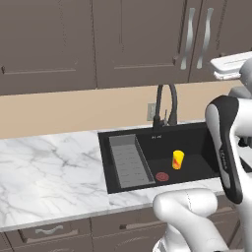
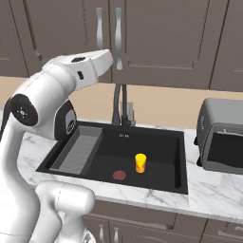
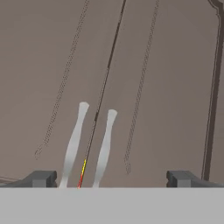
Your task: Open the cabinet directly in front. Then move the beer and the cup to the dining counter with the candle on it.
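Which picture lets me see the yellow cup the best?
The right base view: the cup stands upright in the black sink, whole and unblocked, beside the red drain. The left base view shows it too, smaller, near the robot's arm. The hand view looks at the cabinet handles instead.

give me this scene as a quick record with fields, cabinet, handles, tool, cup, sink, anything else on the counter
cabinet: dark grey-brown wall unit above the sink, doors shut
handles: two curved silver bars side by side at the door seam
tool: open, facing the doors, touching nothing
cup: yellow with orange-red lower part, upright on the sink floor
sink: black basin in the marble counter, dark tap behind it, grey tray at one side
toaster oven: dark grey, on the counter beside the sink
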Robot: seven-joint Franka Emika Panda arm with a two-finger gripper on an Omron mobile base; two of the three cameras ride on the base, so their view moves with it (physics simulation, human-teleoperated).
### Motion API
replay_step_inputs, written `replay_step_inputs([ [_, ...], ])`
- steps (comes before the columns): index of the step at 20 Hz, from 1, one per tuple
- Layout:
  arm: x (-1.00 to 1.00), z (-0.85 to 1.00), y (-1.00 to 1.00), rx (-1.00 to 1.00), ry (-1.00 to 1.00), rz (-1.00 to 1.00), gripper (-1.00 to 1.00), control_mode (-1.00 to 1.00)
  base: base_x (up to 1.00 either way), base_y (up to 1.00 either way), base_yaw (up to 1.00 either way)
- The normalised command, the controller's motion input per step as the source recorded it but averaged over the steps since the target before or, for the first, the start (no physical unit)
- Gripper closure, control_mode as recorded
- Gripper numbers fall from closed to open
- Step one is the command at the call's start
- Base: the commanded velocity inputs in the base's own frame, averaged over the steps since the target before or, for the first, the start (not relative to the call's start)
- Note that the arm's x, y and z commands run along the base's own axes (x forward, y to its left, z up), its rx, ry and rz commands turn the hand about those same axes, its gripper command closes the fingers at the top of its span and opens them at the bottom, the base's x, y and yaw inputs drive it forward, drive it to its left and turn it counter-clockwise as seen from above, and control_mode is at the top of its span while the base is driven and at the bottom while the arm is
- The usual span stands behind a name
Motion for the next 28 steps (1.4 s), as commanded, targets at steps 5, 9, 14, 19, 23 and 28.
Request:
replay_step_inputs([
  [5, 0.17, 0.01, -0.01, 0.00, -0.09, 0.03, -1.00, -1.00, 0.00, 0.00, 0.00],
  [9, 0.22, 0.00, 0.00, 0.01, -0.06, 0.08, -1.00, -1.00, 0.00, 0.00, 0.00],
  [14, 0.16, 0.00, -0.10, 0.05, -0.01, 0.09, -1.00, -1.00, 0.00, 0.00, 0.00],
  [19, 0.26, 0.00, -0.12, 0.05, 0.00, 0.02, -1.00, -1.00, 0.00, 0.00, 0.00],
  [23, 0.36, 0.00, -0.04, 0.02, 0.00, 0.00, -1.00, -1.00, 0.00, 0.00, 0.00],
  [28, 0.46, 0.00, 0.00, 0.00, 0.00, 0.00, -1.00, -1.00, 0.00, 0.00, 0.00],
])
